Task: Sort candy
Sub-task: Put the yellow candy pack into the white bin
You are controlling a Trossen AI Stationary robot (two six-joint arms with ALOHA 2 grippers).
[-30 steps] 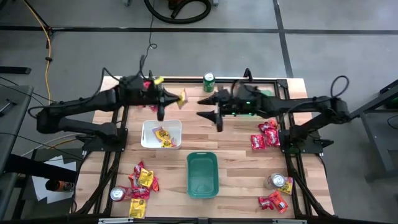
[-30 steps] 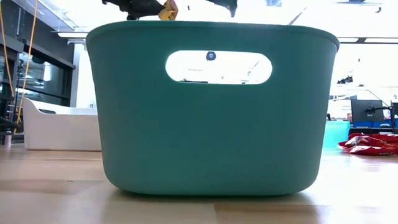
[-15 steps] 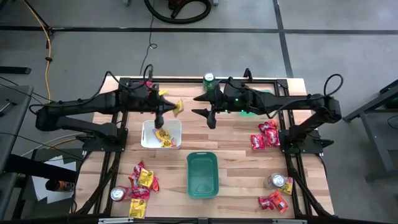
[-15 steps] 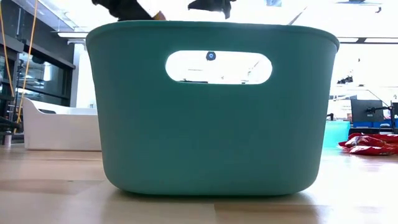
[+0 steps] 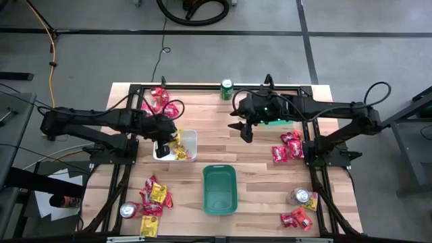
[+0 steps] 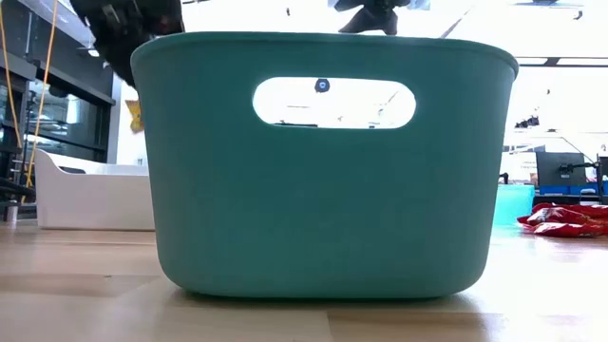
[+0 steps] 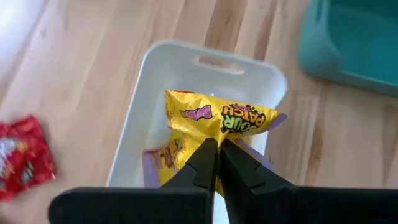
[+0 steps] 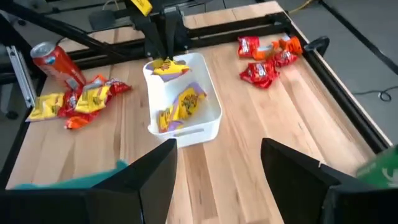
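high view: left gripper [image 5: 164, 144] over white tray [image 5: 190, 137], clamped on yellow candy packet [image 5: 177, 141]; right gripper [image 5: 241, 128] apart, above bare table [image 5: 216, 145]; teal bin [image 5: 220, 189] nearer front; candy piles [image 5: 153, 197] at table corners.
low view: teal bin fills frame; yellow packet [image 6: 135, 115] hangs above white tray [image 6: 90, 195].
left wrist view: fingers [image 7: 204, 163] pinched together on yellow packet [image 7: 217, 118] over tray [image 7: 205, 62].
right wrist view: fingers [image 8: 292, 165] spread wide, holding nothing; tray [image 8: 208, 102] holds more yellow candy [image 8: 183, 106].
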